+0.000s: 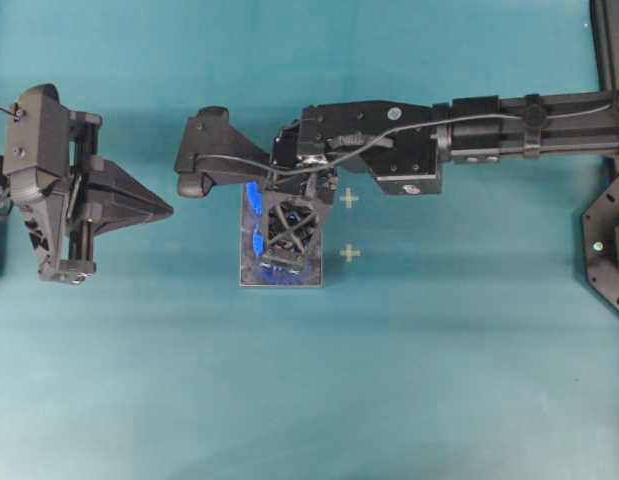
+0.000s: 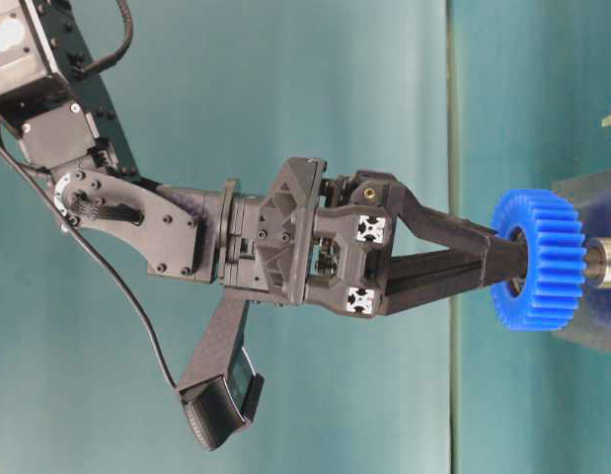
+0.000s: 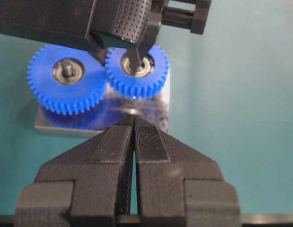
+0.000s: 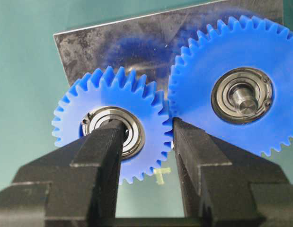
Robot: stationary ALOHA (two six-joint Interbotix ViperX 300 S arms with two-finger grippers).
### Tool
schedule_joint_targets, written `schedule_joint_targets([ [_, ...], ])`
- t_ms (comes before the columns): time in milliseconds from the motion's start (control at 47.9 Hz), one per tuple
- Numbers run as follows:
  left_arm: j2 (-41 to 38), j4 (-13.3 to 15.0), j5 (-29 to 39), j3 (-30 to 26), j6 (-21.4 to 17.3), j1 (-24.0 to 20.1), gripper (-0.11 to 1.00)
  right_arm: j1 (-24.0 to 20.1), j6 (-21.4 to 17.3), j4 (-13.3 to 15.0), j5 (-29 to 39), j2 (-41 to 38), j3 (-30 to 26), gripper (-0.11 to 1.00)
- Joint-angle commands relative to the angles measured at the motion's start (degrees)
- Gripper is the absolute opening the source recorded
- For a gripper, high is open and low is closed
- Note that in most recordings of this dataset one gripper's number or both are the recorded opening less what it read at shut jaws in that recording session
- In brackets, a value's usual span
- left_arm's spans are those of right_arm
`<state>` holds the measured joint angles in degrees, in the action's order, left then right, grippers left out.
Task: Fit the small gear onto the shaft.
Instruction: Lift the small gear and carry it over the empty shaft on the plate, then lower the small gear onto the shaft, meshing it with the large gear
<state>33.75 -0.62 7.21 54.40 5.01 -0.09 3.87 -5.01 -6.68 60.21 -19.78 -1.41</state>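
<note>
The small gear (image 4: 113, 92) is bright blue with a metal bearing hub and sits over the dark grey plate (image 4: 99, 47), its teeth against the larger blue gear (image 4: 208, 61). My right gripper (image 4: 146, 127) is shut on the small gear, with one finger in the hub bore and the other outside the toothed rim. The shaft under the small gear shows as a silver post between the gear and the plate. The left wrist view shows the same finger in the small gear (image 3: 155, 78). My left gripper (image 3: 133, 120) is shut and empty, a short way from the plate (image 3: 56, 127).
The larger gear sits on its own shaft (image 4: 244, 105) on the same plate (image 1: 279, 278). Two yellow cross marks (image 1: 348, 199) (image 1: 350, 253) lie on the teal table right of the plate. My left gripper (image 1: 169, 210) hovers left of the plate.
</note>
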Motion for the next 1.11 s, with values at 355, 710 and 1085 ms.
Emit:
schedule_joint_targets([
  [355,0.18,-0.18,-1.49,-1.05,0.0,0.09,0.0,0.18,0.0,-0.18,0.18,0.88,-1.23,0.39],
  [710,0.09,-0.18,-3.43,-1.49,0.18,0.18,0.0,0.35,-1.05,-0.18,4.92,0.97,-2.99,0.63],
  [1085,-0.26,-0.09,-3.69,-1.32,0.18,0.18,0.0,0.44,-0.35,0.0,5.71,-0.35,-6.86,0.13],
])
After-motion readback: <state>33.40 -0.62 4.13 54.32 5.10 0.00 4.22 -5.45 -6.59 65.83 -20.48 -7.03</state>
